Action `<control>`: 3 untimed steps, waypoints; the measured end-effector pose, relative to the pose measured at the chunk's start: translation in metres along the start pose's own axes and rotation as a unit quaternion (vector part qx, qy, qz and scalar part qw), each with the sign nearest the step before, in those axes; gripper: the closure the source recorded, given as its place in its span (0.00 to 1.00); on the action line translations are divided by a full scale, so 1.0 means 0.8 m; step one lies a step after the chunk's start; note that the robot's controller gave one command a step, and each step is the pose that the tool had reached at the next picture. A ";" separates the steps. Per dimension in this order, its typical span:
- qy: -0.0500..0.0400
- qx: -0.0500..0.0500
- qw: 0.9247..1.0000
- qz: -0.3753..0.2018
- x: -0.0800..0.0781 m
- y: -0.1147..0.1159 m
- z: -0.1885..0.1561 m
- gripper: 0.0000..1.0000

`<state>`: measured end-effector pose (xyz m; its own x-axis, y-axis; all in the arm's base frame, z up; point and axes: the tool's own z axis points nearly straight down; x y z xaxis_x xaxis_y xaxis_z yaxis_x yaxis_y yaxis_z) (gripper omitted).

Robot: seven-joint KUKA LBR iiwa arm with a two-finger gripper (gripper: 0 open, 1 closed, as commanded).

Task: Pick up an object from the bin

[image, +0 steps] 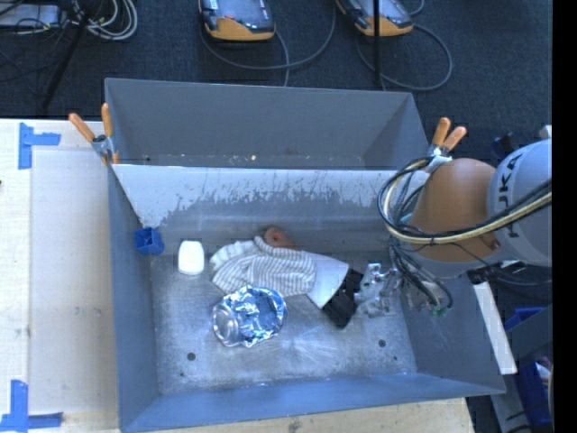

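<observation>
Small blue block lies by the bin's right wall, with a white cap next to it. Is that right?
Not quite. In the camera view the blue block lies by the bin's left wall, not the right; the white cap is next to it.

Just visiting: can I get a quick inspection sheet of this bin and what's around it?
Surface: grey metal bin, floor scuffed.
Job's things: striped cloth, crumpled foil, white cylinder, blue block, black object.
Clutter: small brown-orange round object behind the cloth.
Grippers: gripper low at bin's right, beside the black object.
Cables: cables looped round the orange wrist cover.
Surroundings: two orange-grey handsets on dark floor.
</observation>
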<state>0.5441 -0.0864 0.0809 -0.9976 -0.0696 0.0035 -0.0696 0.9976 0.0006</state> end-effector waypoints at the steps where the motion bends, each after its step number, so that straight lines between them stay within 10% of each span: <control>1: -0.002 0.000 0.999 -0.033 0.026 -0.013 -0.138 1.00; 2: -0.002 0.000 0.999 -0.033 0.026 -0.012 -0.138 0.00; 3: -0.002 0.000 0.999 -0.034 0.026 -0.012 -0.138 0.00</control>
<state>0.5246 -0.0975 0.1911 -0.9907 -0.1364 -0.0004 -0.1364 0.9907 0.0002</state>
